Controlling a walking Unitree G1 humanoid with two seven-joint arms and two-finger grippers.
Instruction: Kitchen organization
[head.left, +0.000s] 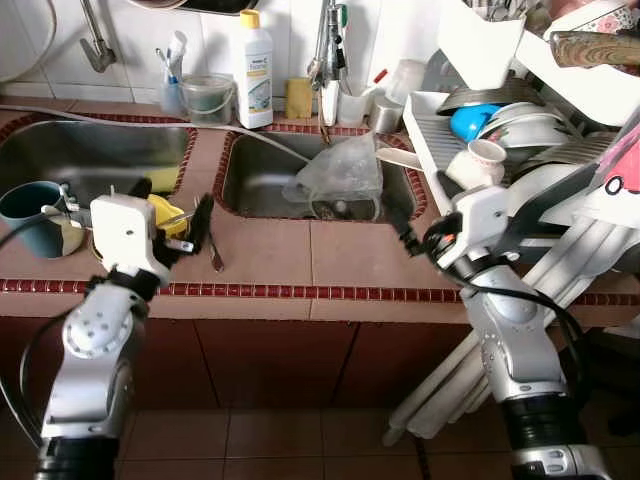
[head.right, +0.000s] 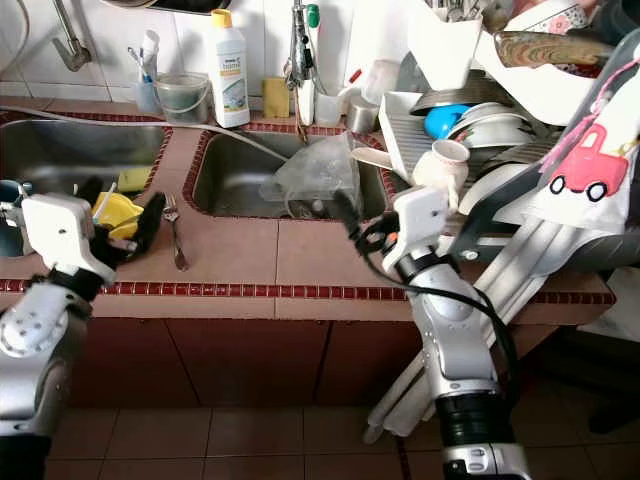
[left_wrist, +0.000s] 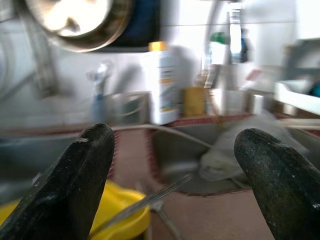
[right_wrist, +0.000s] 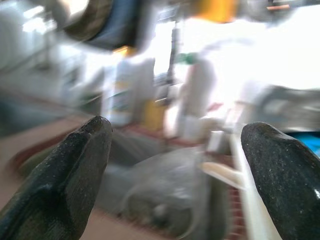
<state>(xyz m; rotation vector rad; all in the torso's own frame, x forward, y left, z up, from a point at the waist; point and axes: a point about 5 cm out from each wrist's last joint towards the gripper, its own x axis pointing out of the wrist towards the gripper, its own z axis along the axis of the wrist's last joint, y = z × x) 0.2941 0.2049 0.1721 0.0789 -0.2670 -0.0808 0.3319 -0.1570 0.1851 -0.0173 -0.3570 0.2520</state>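
A tiled counter (head.left: 300, 250) holds two steel sinks. My left gripper (head.left: 175, 213) is open and low over the counter's left part, above a yellow dish (head.left: 165, 212) with nothing held. A metal fork (head.left: 213, 250) lies just right of that dish; it appears beside the dish (left_wrist: 120, 215) as a fork (left_wrist: 150, 200) in the left wrist view. My right gripper (head.right: 355, 225) is open and empty above the counter, near the right sink's front corner. It faces a crumpled clear plastic bag (head.left: 335, 170) lying in that sink; the right wrist view is blurred.
A blue mug (head.left: 30, 215) stands at the far left. A white soap bottle (head.left: 253, 70), a sponge and jars line the back ledge by the tap. At the right, a dish rack (head.left: 430, 140) is crowded with plates, a cup (head.left: 485, 155) and a blue bowl (head.left: 468, 120).
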